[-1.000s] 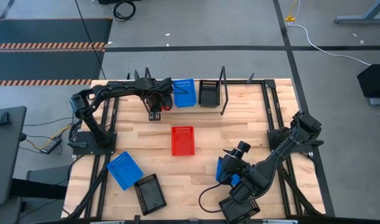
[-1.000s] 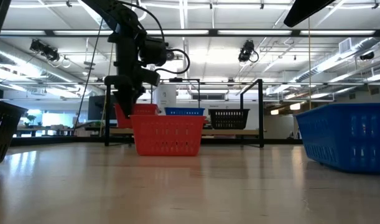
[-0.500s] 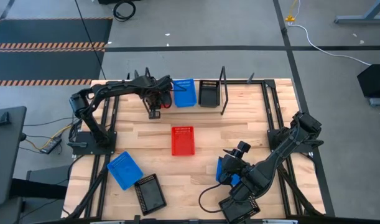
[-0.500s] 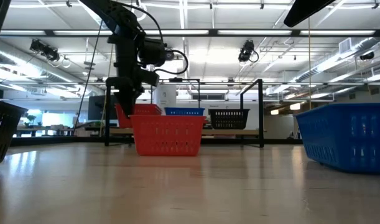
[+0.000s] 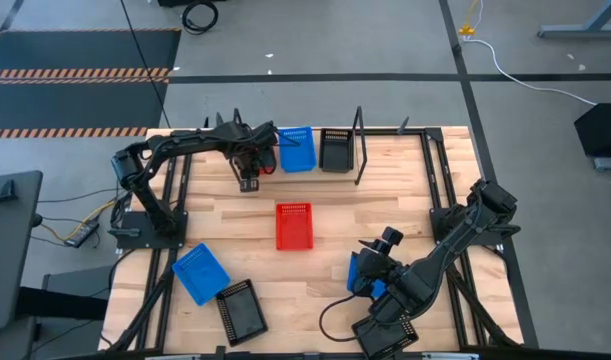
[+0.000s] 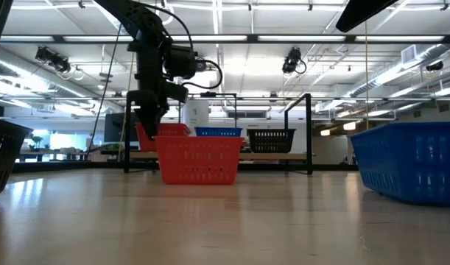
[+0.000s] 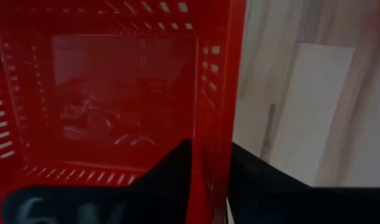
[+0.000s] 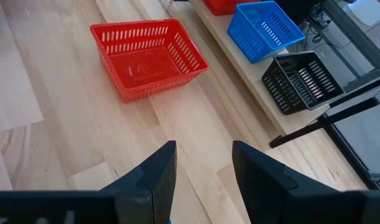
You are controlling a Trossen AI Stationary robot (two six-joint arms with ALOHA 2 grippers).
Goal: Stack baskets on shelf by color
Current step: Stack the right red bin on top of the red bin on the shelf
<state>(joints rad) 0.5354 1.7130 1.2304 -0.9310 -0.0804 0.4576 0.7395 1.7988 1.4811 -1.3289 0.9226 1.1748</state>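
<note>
Gripping a red basket (image 7: 115, 93) wall at the shelf (image 5: 340, 172), left gripper (image 7: 208, 177) closed, blue basket (image 5: 297, 148) beside, right gripper (image 8: 202, 168) open

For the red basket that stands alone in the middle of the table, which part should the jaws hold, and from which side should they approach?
Grip one upper wall of the red basket, coming straight down from above. It stands upright with its mouth open and nothing close around it, so one jaw can go inside and one outside a thin perforated wall. The left gripper holds its own red basket on the shelf this way. Probably a short wall suits best.
</note>
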